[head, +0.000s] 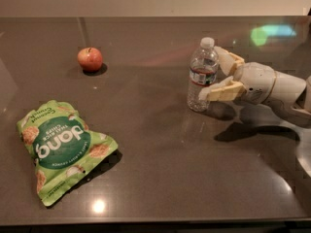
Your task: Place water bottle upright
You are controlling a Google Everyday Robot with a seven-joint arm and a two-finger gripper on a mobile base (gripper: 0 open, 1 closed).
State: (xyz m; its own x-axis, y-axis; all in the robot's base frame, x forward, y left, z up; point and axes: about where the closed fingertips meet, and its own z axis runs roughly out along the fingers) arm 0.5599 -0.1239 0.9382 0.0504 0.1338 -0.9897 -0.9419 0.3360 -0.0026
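Observation:
The water bottle [201,74] stands upright on the dark table [155,169], right of centre. It is clear and ribbed, with a white cap and a red, white and blue label band. My gripper [210,73] reaches in from the right at the height of the bottle's body. It is open: one beige finger [227,59] lies behind the bottle's right side, and the other passes low in front of it. The bottle stands on its own base between the spread fingertips.
A red apple [90,58] sits at the far left. A green snack bag [63,149] lies flat at the near left. My white arm [277,89] stretches in from the right edge and casts a shadow beneath it.

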